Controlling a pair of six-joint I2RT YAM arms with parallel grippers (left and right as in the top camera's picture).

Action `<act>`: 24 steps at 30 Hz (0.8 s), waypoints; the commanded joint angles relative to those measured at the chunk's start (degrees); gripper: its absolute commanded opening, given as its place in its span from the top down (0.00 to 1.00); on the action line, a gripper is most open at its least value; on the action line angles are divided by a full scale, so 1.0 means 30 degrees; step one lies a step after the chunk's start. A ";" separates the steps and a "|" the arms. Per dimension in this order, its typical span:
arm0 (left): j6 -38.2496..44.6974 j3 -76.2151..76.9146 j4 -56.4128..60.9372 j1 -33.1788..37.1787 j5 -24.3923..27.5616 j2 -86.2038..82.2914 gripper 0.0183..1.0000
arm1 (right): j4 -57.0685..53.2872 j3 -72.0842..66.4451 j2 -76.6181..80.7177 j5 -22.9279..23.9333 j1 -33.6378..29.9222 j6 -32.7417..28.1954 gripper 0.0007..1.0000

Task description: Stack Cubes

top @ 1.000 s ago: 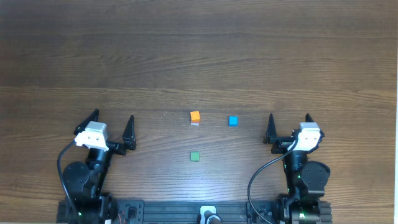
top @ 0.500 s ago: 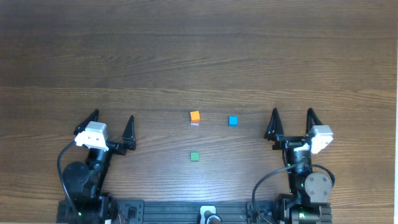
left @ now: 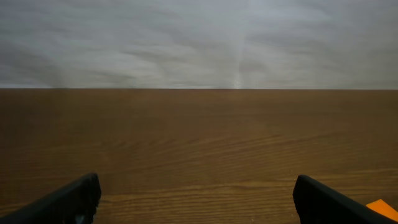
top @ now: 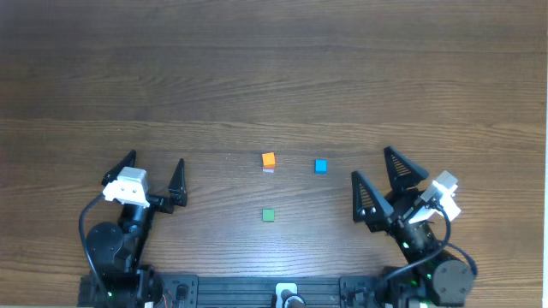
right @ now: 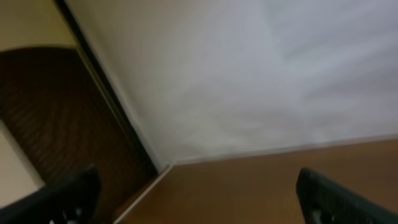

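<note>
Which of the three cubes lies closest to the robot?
The green cube: it sits alone, nearer the robot, while the orange cube and blue cube lie side by side farther out.

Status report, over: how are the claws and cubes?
Left claw, right claw open, empty. Orange cube, blue cube, green cube apart on table, unstacked. No obstacles.

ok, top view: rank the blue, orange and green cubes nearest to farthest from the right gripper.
1. blue cube, on the right arm's side of the middle, closest to the right gripper.
2-3. orange cube, mid-table, and green cube, nearer the arm bases: too close to call.
</note>
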 commanded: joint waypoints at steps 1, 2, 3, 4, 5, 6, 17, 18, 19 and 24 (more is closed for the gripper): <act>0.0219 -0.0087 -0.0022 0.0080 0.0262 -0.0226 0.00 | -0.3475 0.3716 0.1166 -0.2943 -0.0102 0.0925 0.01; 0.0219 -0.0087 -0.0022 0.0080 0.0262 -0.0226 0.00 | -0.4444 0.4459 0.1596 -0.3206 -0.0102 0.0918 0.01; 0.0219 -0.0087 -0.0022 0.0080 0.0262 -0.0226 0.00 | -0.5348 0.5151 0.2047 -0.3468 -0.0102 0.0918 0.01; 0.0219 -0.0087 -0.0022 0.0080 0.0262 -0.0226 0.00 | -0.6353 0.5916 0.2601 -0.3803 -0.0102 0.0852 0.01; 0.0219 -0.0087 -0.0022 0.0080 0.0262 -0.0226 0.00 | -0.7570 0.6841 0.3344 -0.4269 -0.0102 0.0503 0.01; 0.0219 -0.0087 -0.0022 0.0080 0.0262 -0.0226 0.00 | -0.8327 0.7395 0.3803 -0.4517 -0.0102 0.0219 0.01; 0.0219 -0.0087 -0.0022 0.0080 0.0262 -0.0226 0.00 | -1.8476 1.2451 1.0746 -0.3949 0.0641 -0.4954 0.01; 0.0219 -0.0087 -0.0022 0.0080 0.0262 -0.0226 0.00 | -1.8804 1.2488 1.1118 -0.3504 0.0984 -0.4954 0.01; 0.0219 -0.0087 -0.0022 0.0080 0.0262 -0.0226 0.00 | -1.9088 1.2488 1.1460 -0.2987 0.1413 -0.4947 0.01; 0.0219 -0.0087 -0.0022 0.0080 0.0262 -0.0226 0.00 | -1.9737 1.2488 1.3347 0.0015 0.5406 -0.4517 0.01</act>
